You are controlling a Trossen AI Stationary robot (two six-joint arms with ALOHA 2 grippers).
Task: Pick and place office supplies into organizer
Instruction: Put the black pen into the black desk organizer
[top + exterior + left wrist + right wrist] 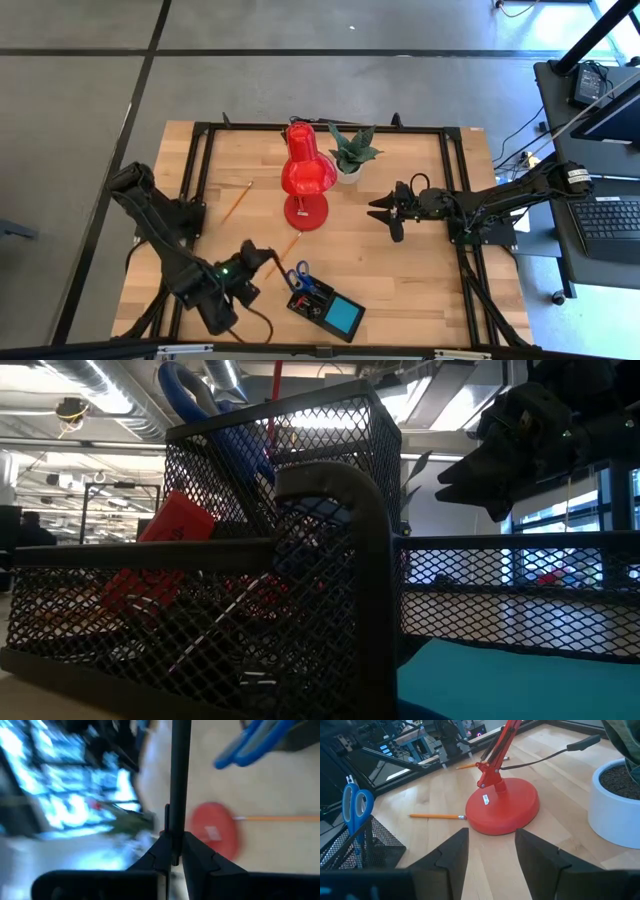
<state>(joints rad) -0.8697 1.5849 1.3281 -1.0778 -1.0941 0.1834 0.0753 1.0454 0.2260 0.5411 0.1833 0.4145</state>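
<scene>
Left pincer (268,260) just beside the organizer (326,310), on its lamp-ward side, fingers pressed on a thin black pen (179,780) standing upright between them. Blue scissors (300,277) upright in the organizer's corner nearest the lamp (306,175); blue note pad (344,318) at its far end. One orange pencil (289,246) touching the lamp base, another (236,202) well apart toward the counter (420,280) edge. Right pincer (385,214) spread, empty, between lamp and counter's right rim, near the potted plant (350,152)

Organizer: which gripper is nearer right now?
Left. The left gripper sits just beside the organizer, holding a thin black pen. The right gripper hangs farther off, beside the red lamp's base.
</scene>
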